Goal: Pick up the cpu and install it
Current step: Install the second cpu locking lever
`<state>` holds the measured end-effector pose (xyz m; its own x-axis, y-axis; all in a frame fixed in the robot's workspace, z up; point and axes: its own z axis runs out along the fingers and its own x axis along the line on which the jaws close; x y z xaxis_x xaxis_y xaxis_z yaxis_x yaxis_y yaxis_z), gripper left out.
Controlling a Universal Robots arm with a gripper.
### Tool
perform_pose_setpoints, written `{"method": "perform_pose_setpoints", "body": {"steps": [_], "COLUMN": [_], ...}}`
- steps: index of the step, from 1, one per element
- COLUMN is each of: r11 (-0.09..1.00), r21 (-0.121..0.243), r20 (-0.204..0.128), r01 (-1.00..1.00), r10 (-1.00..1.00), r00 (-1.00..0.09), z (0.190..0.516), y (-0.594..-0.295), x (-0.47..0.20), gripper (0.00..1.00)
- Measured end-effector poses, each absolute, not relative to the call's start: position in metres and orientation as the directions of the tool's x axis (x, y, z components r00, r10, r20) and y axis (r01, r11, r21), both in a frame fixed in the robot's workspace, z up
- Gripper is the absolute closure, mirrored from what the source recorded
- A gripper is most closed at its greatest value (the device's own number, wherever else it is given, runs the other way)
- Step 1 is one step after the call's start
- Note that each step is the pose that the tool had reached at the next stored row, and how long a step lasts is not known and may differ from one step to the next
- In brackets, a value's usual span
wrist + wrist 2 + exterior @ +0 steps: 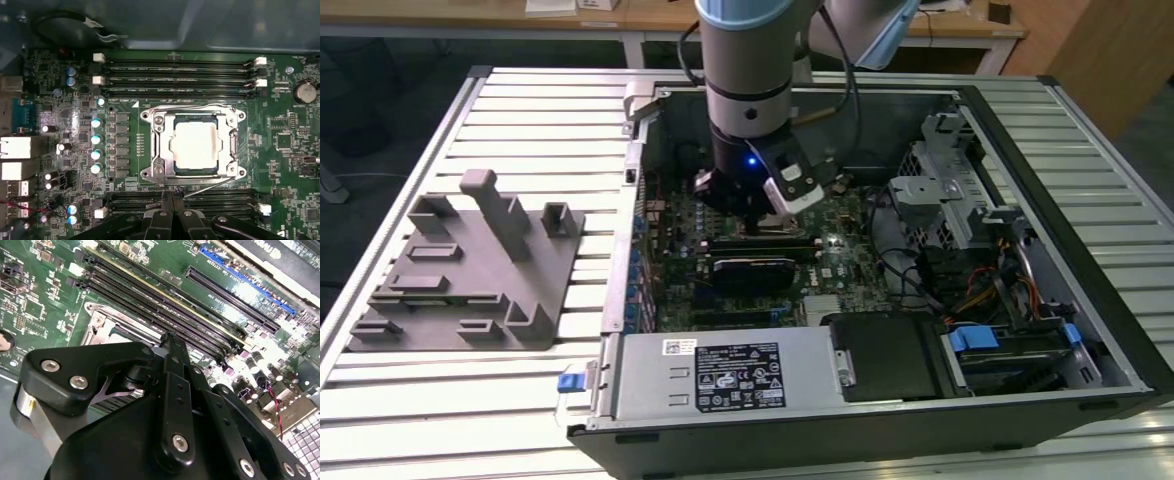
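Cpu (196, 145) sits seated inside the motherboard socket (159, 145), apart from the fingers (173, 197), which are pressed together, holding nothing, just beside the socket's edge.

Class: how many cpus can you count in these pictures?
1. The cpu lies inside the metal socket frame on the motherboard, near the gripper.

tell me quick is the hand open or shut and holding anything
hand: shut, holding nothing; the cpu sits in the socket frame.
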<state>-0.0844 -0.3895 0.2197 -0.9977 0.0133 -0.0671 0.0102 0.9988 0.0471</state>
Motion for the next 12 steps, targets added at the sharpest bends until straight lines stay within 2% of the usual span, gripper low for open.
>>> {"method": "perform_pose_setpoints", "body": {"steps": [12], "r11": [0.991], "r21": [0.131], "r20": [-0.066], "r01": [0.003], "r10": [0.012], "r00": [-0.998], "z": [0.213], "y": [-0.404], "x": [-0.088], "gripper": [0.89]}}
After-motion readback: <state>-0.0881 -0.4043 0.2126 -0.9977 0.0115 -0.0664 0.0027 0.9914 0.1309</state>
